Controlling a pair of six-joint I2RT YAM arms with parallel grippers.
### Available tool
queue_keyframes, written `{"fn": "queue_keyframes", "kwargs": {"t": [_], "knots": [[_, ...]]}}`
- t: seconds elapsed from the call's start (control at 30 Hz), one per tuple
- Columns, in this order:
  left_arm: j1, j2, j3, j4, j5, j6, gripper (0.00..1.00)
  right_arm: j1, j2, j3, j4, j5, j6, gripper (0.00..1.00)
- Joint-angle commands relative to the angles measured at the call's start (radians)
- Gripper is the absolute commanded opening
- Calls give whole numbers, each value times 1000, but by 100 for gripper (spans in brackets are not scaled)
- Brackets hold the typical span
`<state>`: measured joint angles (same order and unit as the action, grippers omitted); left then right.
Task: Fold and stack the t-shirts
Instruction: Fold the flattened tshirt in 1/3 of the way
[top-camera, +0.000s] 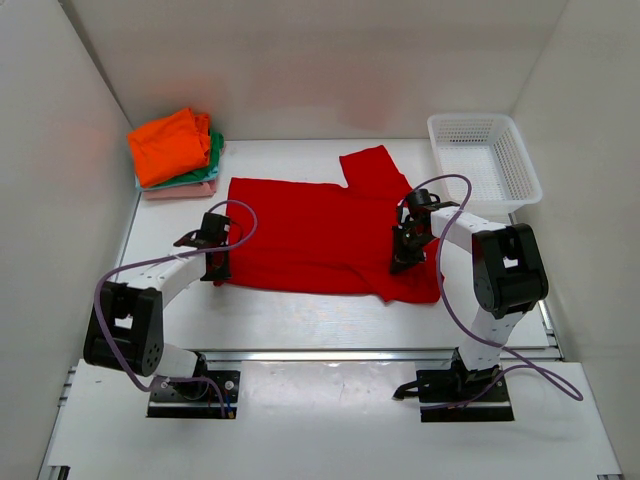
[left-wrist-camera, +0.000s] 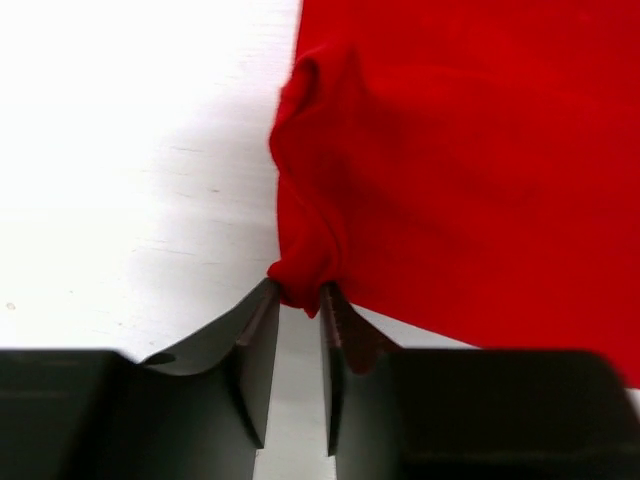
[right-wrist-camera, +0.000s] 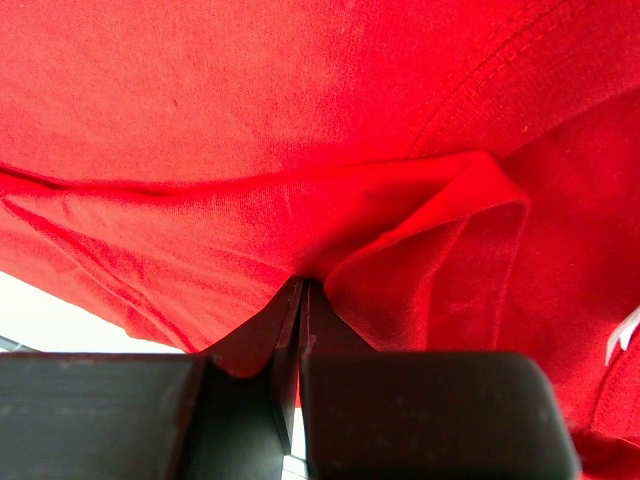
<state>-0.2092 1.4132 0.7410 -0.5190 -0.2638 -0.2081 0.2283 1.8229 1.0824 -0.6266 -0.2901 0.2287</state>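
A bright red t-shirt (top-camera: 310, 232) lies spread across the middle of the table, one sleeve pointing to the back. My left gripper (top-camera: 217, 268) is closing on a bunched corner of its left hem; the cloth (left-wrist-camera: 300, 285) sits between the fingertips in the left wrist view. My right gripper (top-camera: 404, 262) is shut on a fold of the same shirt (right-wrist-camera: 300, 200) near its right side. Folded orange (top-camera: 170, 146), green (top-camera: 213, 150) and pale pink (top-camera: 185, 189) t-shirts lie stacked at the back left.
A white plastic mesh basket (top-camera: 484, 160) stands at the back right. White walls close in the table on the left, back and right. The arm bases sit on a rail at the near edge.
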Motion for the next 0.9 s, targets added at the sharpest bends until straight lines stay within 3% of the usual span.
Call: {"fn": "queue_keyframes", "kwargs": {"t": [0.0,0.3,0.7,0.8,0.83,0.87], "knots": [[11,-5,14,-1,-34,55,31,2,111,-75,33,189,-40,0],[40,-5,21,-10,-9,133,0,5,116,-72,24,195,-35,0],[67,43,130,-176,-195,191,0,-24,73,-87,5,207,-20,0],[64,-6,165,-216,-192,170,25,-34,67,-70,-24,198,-20,0],[62,-29,170,-220,-190,161,44,-38,67,-64,-30,206,-14,0],[54,-48,176,-236,-201,139,56,-26,65,-49,-48,219,-11,0]]}}
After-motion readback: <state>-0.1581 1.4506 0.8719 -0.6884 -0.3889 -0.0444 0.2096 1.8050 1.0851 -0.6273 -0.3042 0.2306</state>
